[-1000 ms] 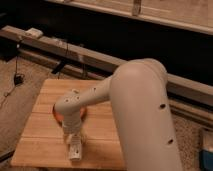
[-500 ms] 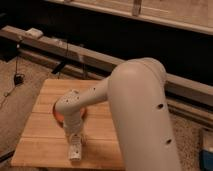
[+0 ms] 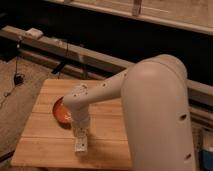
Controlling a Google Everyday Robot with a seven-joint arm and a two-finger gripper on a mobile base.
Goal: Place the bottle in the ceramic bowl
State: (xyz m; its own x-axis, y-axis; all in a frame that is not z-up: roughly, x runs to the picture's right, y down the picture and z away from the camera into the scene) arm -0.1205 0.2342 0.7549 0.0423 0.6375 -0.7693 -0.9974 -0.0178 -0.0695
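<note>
Ceramic bowl [image 3: 59, 112] sits left of centre on the wooden table [image 3: 40, 136] — partly behind the arm [image 3: 102, 94]. Gripper [image 3: 80, 144] hangs just lower right of it — whether wide, narrow or holding, I cannot tell.

Wooden plank table [image 3: 40, 142], lower left of frame. Ceramic bowl [image 3: 58, 111] sits directly on the boards, left of centre, its right side hidden behind the arm [image 3: 100, 94]. Gripper [image 3: 80, 145] low over the planks, just lower right of the bowl.
</note>
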